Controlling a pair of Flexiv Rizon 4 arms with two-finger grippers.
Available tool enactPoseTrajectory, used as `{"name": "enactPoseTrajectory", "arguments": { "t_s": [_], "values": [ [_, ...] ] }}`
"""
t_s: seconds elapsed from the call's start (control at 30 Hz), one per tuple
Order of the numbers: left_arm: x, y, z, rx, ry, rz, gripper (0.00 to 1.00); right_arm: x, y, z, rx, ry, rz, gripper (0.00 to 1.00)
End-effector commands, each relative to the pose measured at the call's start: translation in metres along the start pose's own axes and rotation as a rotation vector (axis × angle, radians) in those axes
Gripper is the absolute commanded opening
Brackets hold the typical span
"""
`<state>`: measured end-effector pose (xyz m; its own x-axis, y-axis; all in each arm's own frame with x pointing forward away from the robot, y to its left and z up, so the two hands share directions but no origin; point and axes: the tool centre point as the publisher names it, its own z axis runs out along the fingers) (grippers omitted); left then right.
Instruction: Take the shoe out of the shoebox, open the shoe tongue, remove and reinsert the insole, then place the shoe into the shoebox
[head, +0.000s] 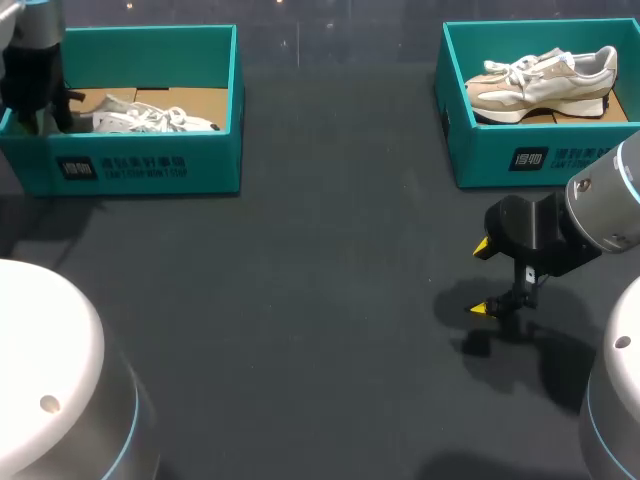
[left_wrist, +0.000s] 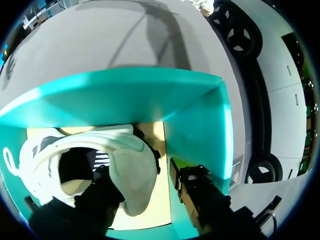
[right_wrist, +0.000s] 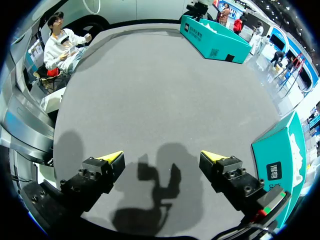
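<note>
The left gripper hangs inside the teal shoebox at the far left of the table, its fingers spread astride the heel of the white shoe. In the left wrist view one finger sits in the shoe's opening. The other stands outside the heel with bare cardboard floor between it and the shoe, so nothing is pinched any more. The step in hand looks like the last one, letting go of the shoe back in the box, and the task is nearly done. To do it well, the outer finger should probably open clear of the heel wall rather than catch on the soft collar edge. The lift should then go straight up so the empty fingers clear the box walls without dragging the box along. The right gripper hovers over bare table at the right, fingers wide apart and holding nothing. It is near a second teal box, which holds a beige sneaker.
</note>
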<state>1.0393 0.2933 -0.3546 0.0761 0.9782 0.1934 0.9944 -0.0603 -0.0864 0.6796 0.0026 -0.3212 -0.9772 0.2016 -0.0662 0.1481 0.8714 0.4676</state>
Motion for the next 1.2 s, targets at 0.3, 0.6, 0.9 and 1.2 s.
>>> {"name": "enactPoseTrajectory", "arguments": {
  "t_s": [0.3,0.6,0.9,1.2],
  "values": [
    [-0.004,0.001,-0.014,-0.023,-0.024,0.002,0.69,0.002,0.0,0.0,0.001,-0.003,-0.001,1.0],
    [-0.007,0.004,-0.04,-0.067,-0.056,-0.001,0.78,0.002,0.0,0.0,0.001,-0.003,-0.001,1.0],
    [-0.015,0.004,-0.069,-0.108,-0.064,-0.016,0.78,0.002,0.0,0.0,0.001,-0.003,-0.001,1.0],
    [-0.007,-0.009,-0.109,-0.123,-0.093,-0.042,0.84,0.002,0.0,0.0,0.001,-0.003,-0.001,1.0]
  ]
}}
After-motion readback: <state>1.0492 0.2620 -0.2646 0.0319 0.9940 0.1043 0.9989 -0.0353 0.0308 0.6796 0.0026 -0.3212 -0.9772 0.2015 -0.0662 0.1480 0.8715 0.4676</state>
